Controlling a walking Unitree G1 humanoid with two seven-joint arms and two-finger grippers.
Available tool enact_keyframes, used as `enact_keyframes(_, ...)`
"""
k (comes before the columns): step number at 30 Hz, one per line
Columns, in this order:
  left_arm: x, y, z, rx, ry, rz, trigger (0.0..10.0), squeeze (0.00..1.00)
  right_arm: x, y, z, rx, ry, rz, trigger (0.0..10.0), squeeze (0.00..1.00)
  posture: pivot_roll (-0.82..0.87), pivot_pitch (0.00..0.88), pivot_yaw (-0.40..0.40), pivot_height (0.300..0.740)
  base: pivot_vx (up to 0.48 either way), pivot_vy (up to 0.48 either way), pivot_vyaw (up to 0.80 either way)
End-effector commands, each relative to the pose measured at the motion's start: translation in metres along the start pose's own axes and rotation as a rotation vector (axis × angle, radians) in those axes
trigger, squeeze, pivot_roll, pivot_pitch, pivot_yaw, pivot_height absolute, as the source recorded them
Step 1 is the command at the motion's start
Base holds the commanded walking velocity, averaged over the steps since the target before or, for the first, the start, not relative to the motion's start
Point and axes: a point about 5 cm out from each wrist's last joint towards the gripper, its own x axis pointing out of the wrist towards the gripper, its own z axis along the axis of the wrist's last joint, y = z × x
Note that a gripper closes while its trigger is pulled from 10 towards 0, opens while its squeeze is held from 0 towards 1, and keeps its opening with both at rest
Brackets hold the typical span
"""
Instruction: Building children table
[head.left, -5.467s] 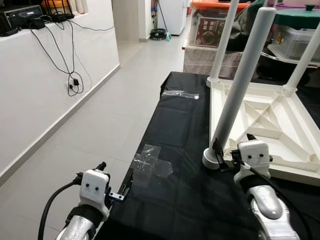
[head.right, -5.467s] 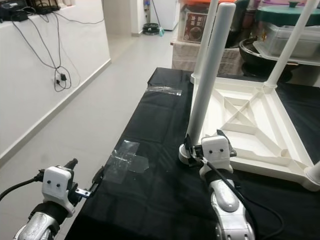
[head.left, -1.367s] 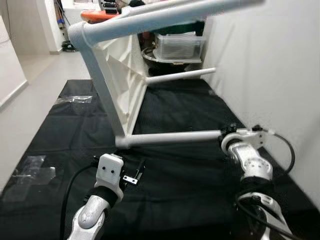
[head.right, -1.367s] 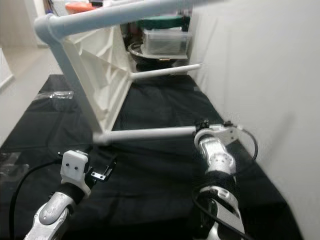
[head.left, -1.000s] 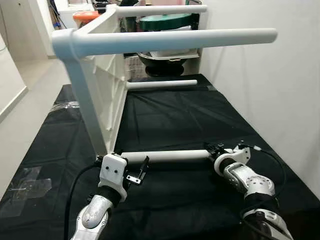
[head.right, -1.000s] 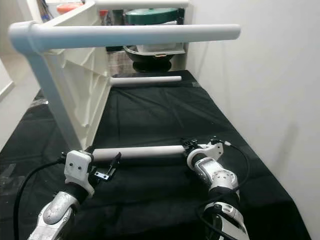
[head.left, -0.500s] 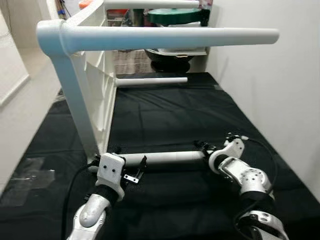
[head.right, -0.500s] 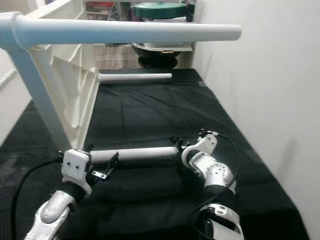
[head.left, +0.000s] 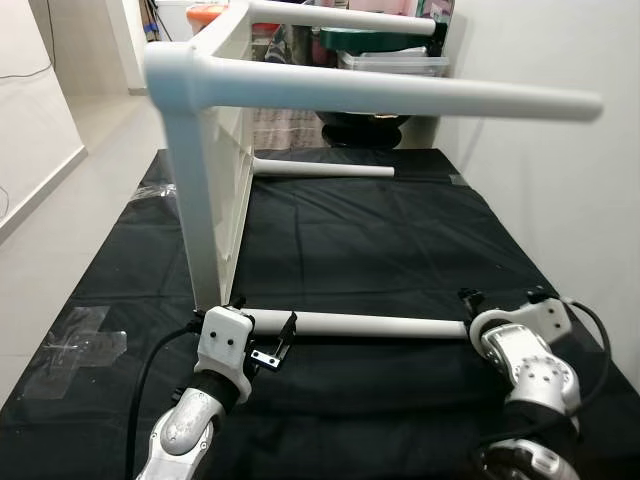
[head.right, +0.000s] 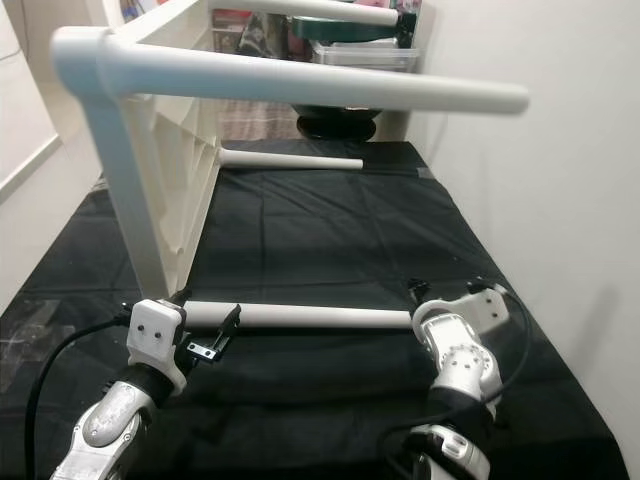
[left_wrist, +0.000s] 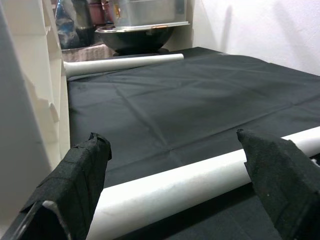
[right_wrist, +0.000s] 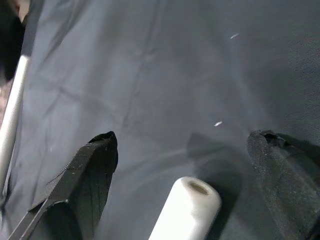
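A white plastic children's table (head.left: 215, 190) lies tipped on its side on a black cloth (head.left: 380, 250) spread over a raised work surface, its ribbed underside facing the white wall on the robot's right and its four round white legs pointing sideways towards that wall. The two lower legs rest on the cloth: the near lower leg (head.left: 370, 325) lies across just in front of the robot, and the far lower leg (head.left: 325, 170) lies well beyond it. The near upper leg (head.left: 400, 95) juts out overhead and the far upper leg (head.left: 340, 18) shows behind it. The left gripper (head.left: 281, 340) sits at the near lower leg close to where that leg joins the tabletop, its black fingers (left_wrist: 80, 175) spread apart with the leg running crosswise past their tips, not clamped. The right gripper (head.right: 415, 293) is at the free tip of the same leg; in its wrist view its fingers (right_wrist: 92, 167) stand wide apart on either side of the leg's open end, not closed on it. Clear tape patches (head.left: 85, 345) lie on the cloth's left edge, and storage boxes with a green lid (head.left: 385, 40) stand at the back.
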Motion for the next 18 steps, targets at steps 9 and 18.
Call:
enact_keyframes(9, 0.0, -0.003, -0.003, -0.006, 0.007, -0.012, 10.0, 0.0, -0.024, -0.018, 0.033, -0.301, -0.184, -0.037, 10.0, 0.0, 0.01, 0.0, -0.04, 0.74, 0.0, 0.0, 0.0)
enact_keyframes(18, 0.004, -0.002, -0.001, 0.002, -0.003, -0.013, 10.0, 0.0, -0.078, 0.097, 0.039, -1.099, -0.88, 0.541, 10.0, 0.0, 0.03, 0.0, -0.056, 0.74, 0.0, 0.0, 0.0)
